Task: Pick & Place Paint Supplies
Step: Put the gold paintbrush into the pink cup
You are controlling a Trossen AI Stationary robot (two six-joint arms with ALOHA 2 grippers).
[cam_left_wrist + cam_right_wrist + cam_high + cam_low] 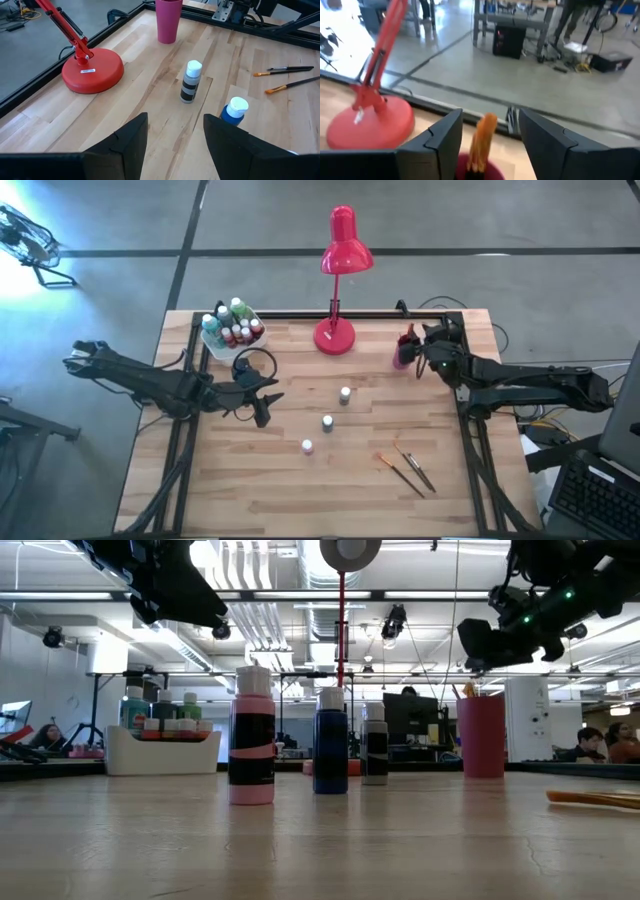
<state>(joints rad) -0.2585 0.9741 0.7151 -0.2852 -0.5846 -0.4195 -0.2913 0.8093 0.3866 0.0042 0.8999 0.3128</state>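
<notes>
Three white-capped paint bottles stand on their bases mid-table: a grey-black one point(345, 395) point(190, 81), a blue one point(327, 422) point(234, 111) and a pink one point(307, 446) point(251, 735). Three black-handled brushes point(405, 468) point(283, 70) lie flat toward the near right. My left gripper point(265, 412) point(175, 120) hovers open, left of the bottles. My right gripper point(412, 352) point(490, 117) is open above a pink cup point(403, 352) point(481, 735). Orange brush ends point(482, 140) stick up out of the cup between its fingers, untouched.
A white tray point(213, 340) point(163, 750) at the far left corner holds several bottles. A red desk lamp point(335, 335) point(92, 70) stands on its round base at the far edge, between tray and cup. Bare wood lies along the near edge.
</notes>
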